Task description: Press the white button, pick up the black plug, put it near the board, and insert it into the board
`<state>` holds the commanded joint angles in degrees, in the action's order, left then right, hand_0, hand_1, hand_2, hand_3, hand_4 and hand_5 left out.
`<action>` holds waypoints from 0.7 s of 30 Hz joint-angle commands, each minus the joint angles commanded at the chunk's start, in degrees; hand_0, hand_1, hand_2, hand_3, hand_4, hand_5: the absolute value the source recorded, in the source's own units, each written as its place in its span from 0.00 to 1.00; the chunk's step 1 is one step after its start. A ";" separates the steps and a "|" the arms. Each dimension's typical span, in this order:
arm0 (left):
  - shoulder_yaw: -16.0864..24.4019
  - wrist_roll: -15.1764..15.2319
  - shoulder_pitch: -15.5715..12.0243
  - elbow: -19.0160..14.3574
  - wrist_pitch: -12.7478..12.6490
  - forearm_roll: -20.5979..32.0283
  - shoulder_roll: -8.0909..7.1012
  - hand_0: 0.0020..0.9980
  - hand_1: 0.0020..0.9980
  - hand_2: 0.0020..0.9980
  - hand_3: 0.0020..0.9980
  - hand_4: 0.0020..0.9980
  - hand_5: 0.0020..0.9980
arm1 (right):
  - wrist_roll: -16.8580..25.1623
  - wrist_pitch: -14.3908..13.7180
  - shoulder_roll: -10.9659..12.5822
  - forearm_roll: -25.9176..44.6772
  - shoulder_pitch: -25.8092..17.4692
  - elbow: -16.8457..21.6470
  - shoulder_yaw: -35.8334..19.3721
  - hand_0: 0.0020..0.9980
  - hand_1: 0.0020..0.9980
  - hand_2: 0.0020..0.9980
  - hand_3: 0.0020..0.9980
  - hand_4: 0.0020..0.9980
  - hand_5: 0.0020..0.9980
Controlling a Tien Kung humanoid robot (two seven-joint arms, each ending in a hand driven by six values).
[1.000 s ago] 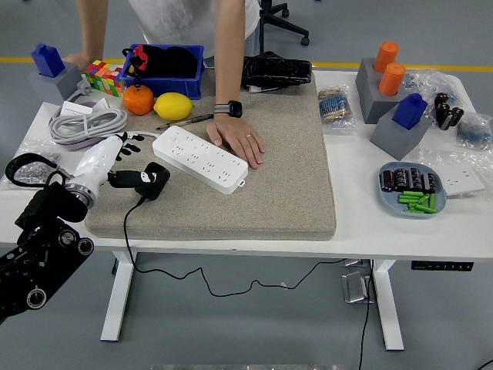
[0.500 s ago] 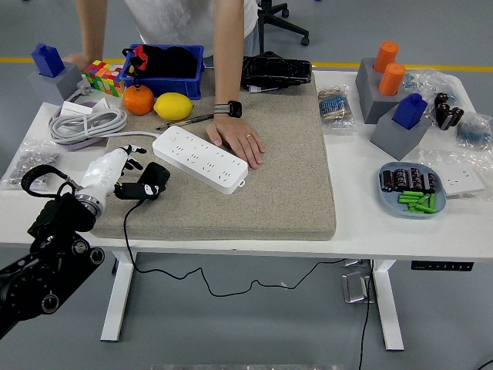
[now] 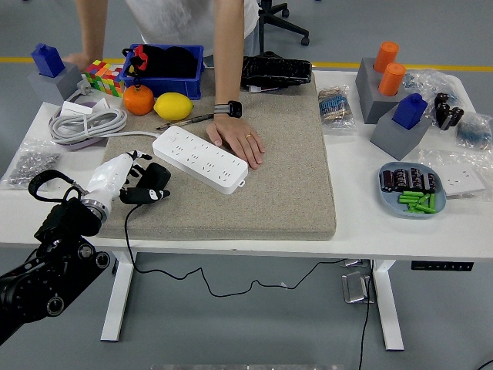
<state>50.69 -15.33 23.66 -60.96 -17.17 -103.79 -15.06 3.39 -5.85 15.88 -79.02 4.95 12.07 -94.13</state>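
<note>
A white power strip (image 3: 199, 159) lies at an angle on the grey mat (image 3: 269, 185). A person's hand (image 3: 240, 142) rests flat on the mat just behind the strip's right end. The black plug (image 3: 153, 186) sits just left of the strip's near-left end, and its black cable (image 3: 129, 247) drops over the table's front edge. My left hand (image 3: 141, 179), white with black fingers, comes in from the lower left and is closed around the plug from its left side. The plug is a short gap away from the strip. The strip's white button cannot be made out.
A coiled grey cable (image 3: 86, 123), an orange (image 3: 139, 99), a lemon (image 3: 173, 105) and a blue bin (image 3: 163, 69) stand behind the strip. A bag of small parts (image 3: 31, 163) lies at the left edge. Grey blocks (image 3: 397, 127) and a blue dish (image 3: 412, 190) are on the right.
My left arm has moved right and down, bringing the hand closer around the plug. The plug has tipped slightly. The person's hand and the strip have stayed still.
</note>
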 joint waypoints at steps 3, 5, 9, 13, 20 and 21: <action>-1.32 -0.34 0.60 0.45 -0.24 0.50 -0.22 0.39 0.56 0.53 0.72 0.98 0.29 | 0.04 -0.03 0.10 -0.03 0.01 0.01 0.15 0.68 0.61 0.59 0.57 0.64 0.34; -1.76 -0.33 0.70 0.79 -0.36 0.65 -0.22 0.39 0.56 0.53 0.72 0.98 0.29 | 0.05 -0.04 0.14 -0.06 0.02 -0.01 0.19 0.68 0.61 0.59 0.57 0.64 0.34; -2.19 0.02 0.69 1.17 -0.79 0.94 -0.17 0.36 0.54 0.51 0.70 0.93 0.24 | 0.14 -0.10 0.11 -0.12 -0.09 0.01 0.25 0.68 0.61 0.59 0.57 0.64 0.34; -2.40 0.73 0.69 1.62 -1.66 1.04 -0.16 0.33 0.51 0.48 0.67 0.86 0.16 | 0.41 -0.29 0.10 -0.09 -0.17 0.07 0.45 0.68 0.61 0.59 0.57 0.64 0.33; -2.99 2.44 0.89 1.87 -4.01 1.35 -0.01 0.29 0.42 0.41 0.59 0.76 0.03 | 0.78 -0.62 0.12 -0.12 -0.19 0.10 0.35 0.68 0.61 0.59 0.56 0.64 0.34; -3.03 2.52 0.93 1.95 -4.20 1.28 0.06 0.29 0.42 0.41 0.59 0.76 0.03 | 0.80 -0.64 0.10 -0.14 -0.19 0.09 0.30 0.68 0.61 0.59 0.56 0.64 0.34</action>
<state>47.66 -12.81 24.59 -59.01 -21.37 -102.51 -15.00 4.19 -6.49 15.98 -79.16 4.76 12.17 -93.83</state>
